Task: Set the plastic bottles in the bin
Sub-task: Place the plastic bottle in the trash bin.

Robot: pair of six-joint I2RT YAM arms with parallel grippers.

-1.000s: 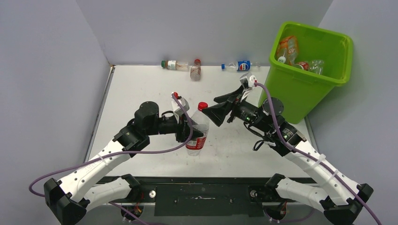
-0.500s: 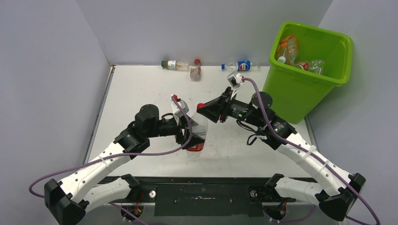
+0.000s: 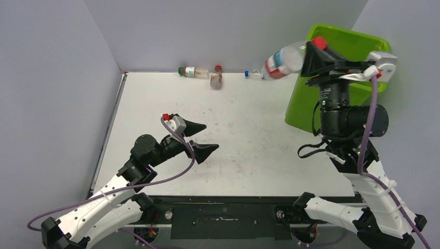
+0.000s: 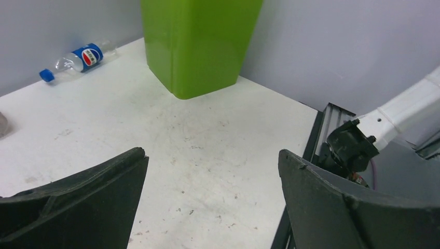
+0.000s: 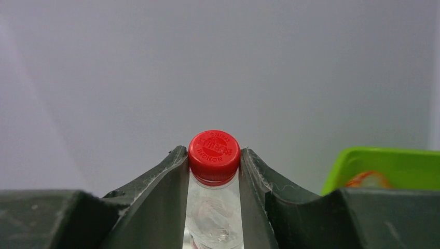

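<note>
My right gripper [image 3: 314, 52] is raised beside the left rim of the lime-green bin [image 3: 306, 106], shut on the red-capped neck of a clear bottle [image 3: 283, 61] with a red label, which hangs tilted in the air. In the right wrist view the red cap [image 5: 214, 154] sits squeezed between the fingertips of that gripper [image 5: 212, 151], with the bin's rim [image 5: 389, 158] at the right. My left gripper [image 3: 211, 136] stands open and empty well above the table's middle-left; its wrist view shows bare table between its fingers [image 4: 211, 154]. Three bottles lie along the far edge.
At the far edge lie a green-capped bottle [image 3: 193, 71], a red-capped one [image 3: 216, 78], and a blue-capped, blue-labelled one [image 4: 78, 59], partly hidden behind the held bottle in the top view. An orange bottle [image 5: 368, 179] shows inside the bin. The bin [image 4: 200, 44] fills the far right corner.
My left gripper opened, let go of the red-capped bottle and barely moved. My right gripper shut on its neck and carried it up and right to the bin.
</note>
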